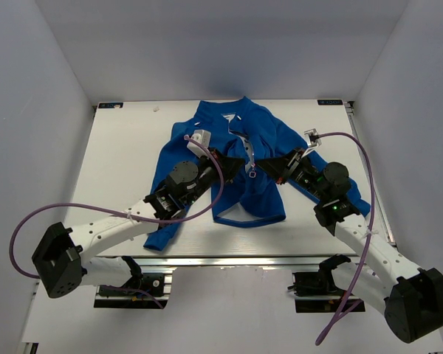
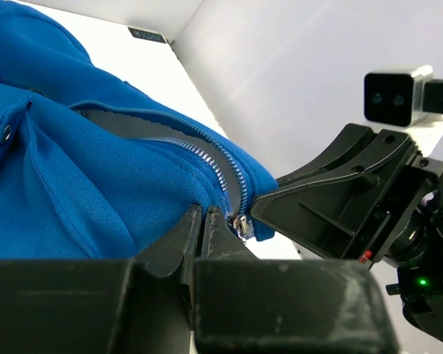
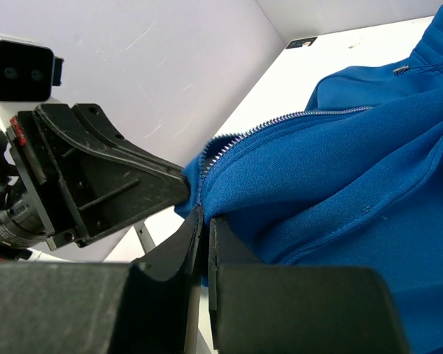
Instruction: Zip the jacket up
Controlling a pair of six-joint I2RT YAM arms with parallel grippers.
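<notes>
Jacket (image 1: 262,136) lies spread front-up on the white table (image 1: 125,147). Its zipper (image 2: 207,158) faces upward and runs from the hem to the collar (image 1: 232,114); every place below is given from that zipper.

The two arms meet over the zipper's bottom end, one from each side. The left gripper (image 2: 202,216) is on the zipper's left side. Its fingers are pressed together and, as far as its wrist view shows, pinch the blue fleece right beside the slider (image 2: 241,225). The right gripper (image 3: 204,220) comes in from the zipper's right side, with its fingers likewise closed on the fabric edge just beside the teeth. The two sets of fingertips sit close, nearly facing each other across the zipper, and the cloth between them is raised off the table.

Above the slider the two rows of teeth part and run open toward the collar.

The step in hand appears to be drawing the slider up the open stretch. To do it well, one gripper should anchor the jacket just below the slider and keep that length taut. The other should pull along the line of the teeth toward the collar, not away from the cloth.

Neither gripper has the pull tab itself. A grip on fleece alone would likely drag the soft fabric and bunch it instead of moving the slider. Keeping the open rows close and parallel above the slider should also stop fleece from catching in it.
</notes>
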